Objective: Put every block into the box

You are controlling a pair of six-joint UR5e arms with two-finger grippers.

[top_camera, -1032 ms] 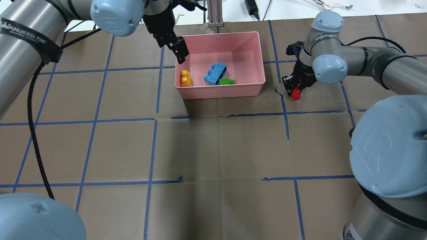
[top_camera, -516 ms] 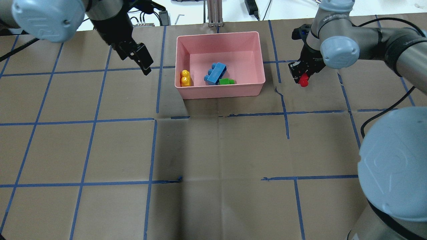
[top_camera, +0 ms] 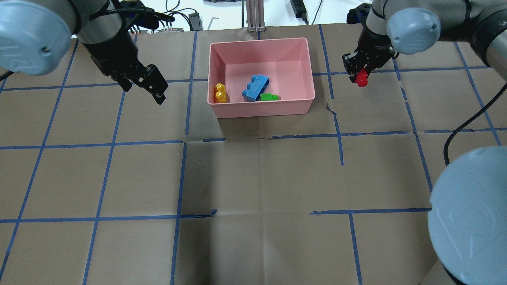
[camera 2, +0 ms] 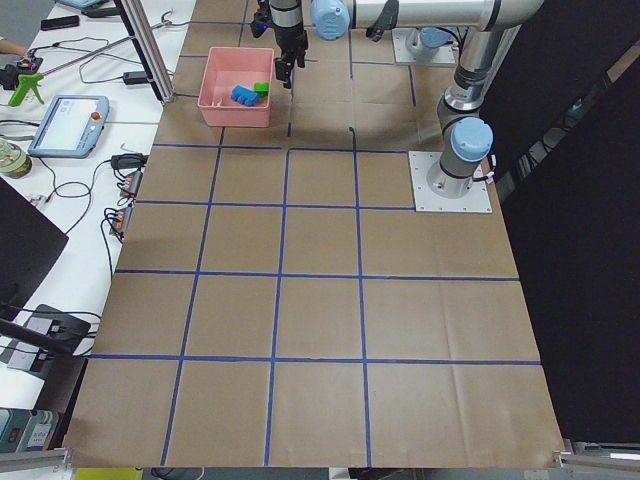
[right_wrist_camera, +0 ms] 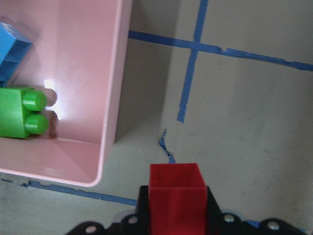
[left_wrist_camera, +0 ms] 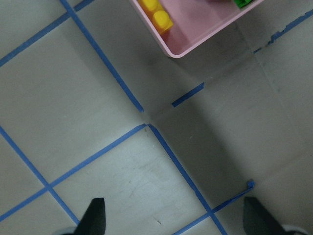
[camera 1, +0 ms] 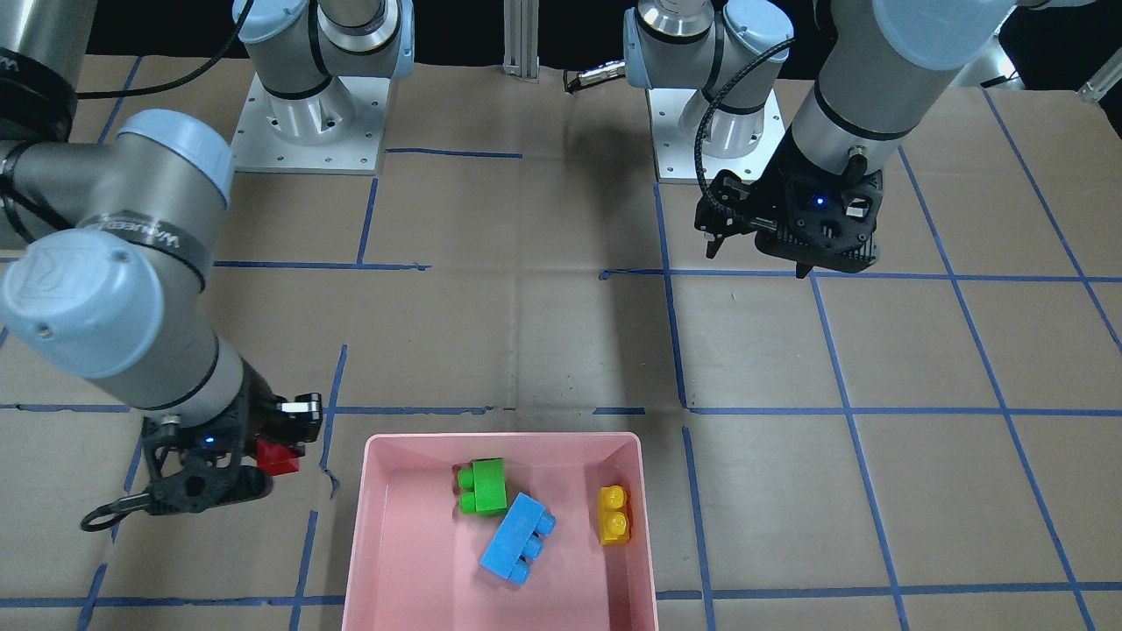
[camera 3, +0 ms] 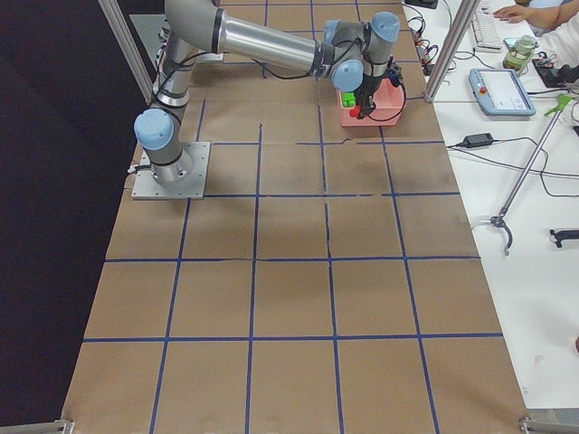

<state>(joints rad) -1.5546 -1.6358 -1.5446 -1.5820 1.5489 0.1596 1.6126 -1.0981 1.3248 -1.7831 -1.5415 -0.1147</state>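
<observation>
The pink box (top_camera: pixel 261 39) stands at the far middle of the table. In it lie the blue brick (top_camera: pixel 255 88), the green brick (top_camera: pixel 269 97) and the yellow brick (top_camera: pixel 220 93) by the left wall. My right gripper (top_camera: pixel 359 77) is shut on the red brick (top_camera: pixel 361 81), held above the paper to the right of the box and outside it. The right wrist view shows the red brick (right_wrist_camera: pixel 176 193) between the jaws, with the box wall (right_wrist_camera: pixel 112 98) to its left. My left gripper (top_camera: pixel 155 87) is open and empty, left of the box; its fingertips (left_wrist_camera: pixel 95 218) stand wide apart.
Brown paper with a blue tape grid (top_camera: pixel 184 142) covers the table. A metal post (top_camera: pixel 253 16) stands just behind the box. Cables and a power brick (top_camera: pixel 299 10) lie on the white bench beyond. The arm bases (camera 1: pixel 307 131) are bolted at the robot's side.
My left gripper has drawn away from over the box's left wall, leftward and back. My right gripper has carried the red brick up and toward the far side, still beside the box.
</observation>
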